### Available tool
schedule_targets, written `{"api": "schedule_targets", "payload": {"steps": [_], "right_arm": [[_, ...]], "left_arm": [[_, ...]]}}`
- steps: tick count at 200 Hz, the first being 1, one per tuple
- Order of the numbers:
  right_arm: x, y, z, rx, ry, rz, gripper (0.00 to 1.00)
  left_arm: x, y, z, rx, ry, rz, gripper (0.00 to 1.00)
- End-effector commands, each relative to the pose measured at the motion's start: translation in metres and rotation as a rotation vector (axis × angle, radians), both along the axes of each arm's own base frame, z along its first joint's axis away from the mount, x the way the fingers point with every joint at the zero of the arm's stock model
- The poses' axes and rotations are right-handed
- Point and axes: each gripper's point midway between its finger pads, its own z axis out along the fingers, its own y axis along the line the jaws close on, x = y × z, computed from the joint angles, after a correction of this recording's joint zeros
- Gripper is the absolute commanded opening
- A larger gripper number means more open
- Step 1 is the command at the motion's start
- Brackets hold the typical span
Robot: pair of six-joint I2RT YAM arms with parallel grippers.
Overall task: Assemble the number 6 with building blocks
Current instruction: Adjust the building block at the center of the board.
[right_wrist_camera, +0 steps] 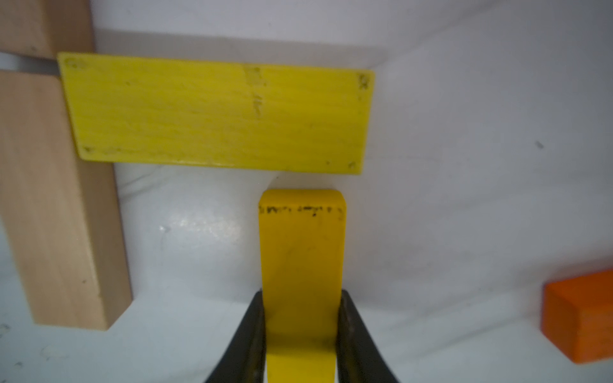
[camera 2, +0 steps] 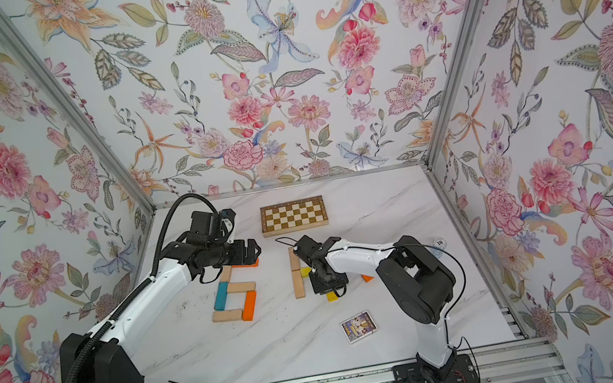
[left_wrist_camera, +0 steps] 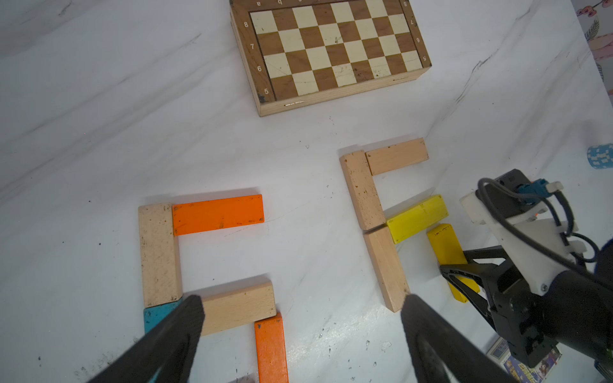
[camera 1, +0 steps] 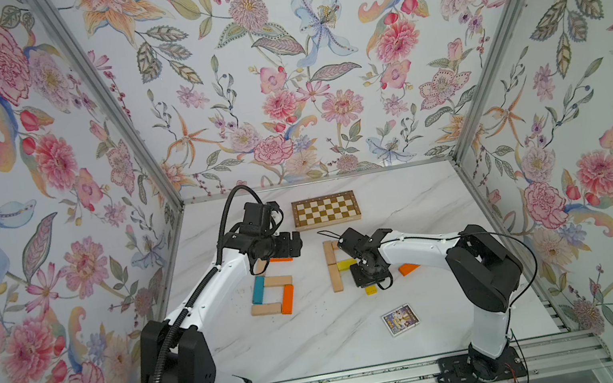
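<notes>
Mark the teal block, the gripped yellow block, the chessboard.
teal block [camera 1: 258,289]: in a top view, top face.
gripped yellow block [right_wrist_camera: 302,252]: right wrist view, top face.
chessboard [left_wrist_camera: 331,46]: left wrist view, middle squares.

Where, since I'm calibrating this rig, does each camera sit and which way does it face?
Top views: stereo head high above the arm bases, facing down at the table; left arm and right arm show whole.
Left wrist: on the left arm, facing the chessboard and blocks past its open jaws; right arm visible.
Right wrist: on the right arm, facing along its jaws, closed on a yellow block.
Shared: both wrist views show that yellow block.
</notes>
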Motion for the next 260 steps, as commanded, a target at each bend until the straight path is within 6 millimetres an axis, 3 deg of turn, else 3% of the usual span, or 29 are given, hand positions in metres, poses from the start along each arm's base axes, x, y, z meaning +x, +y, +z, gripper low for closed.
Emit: {"api": "schedule_targets", "payload": {"steps": [1, 260], "right_arm": [[0.0004, -0.0064, 0.0006, -0.03, 0.008, -0.029, 0.29], [0.002, -0.0023, -0.005, -0.053, 0.031, -0.053, 0.31]], "left_arm": [[-0.0023, 0.0009, 0.004, -0.009, -0.012, -0.011, 0.97], [-0.005, -0.0022, 0.0078, -0.024, -0.017, -0.032, 0.97]]}}
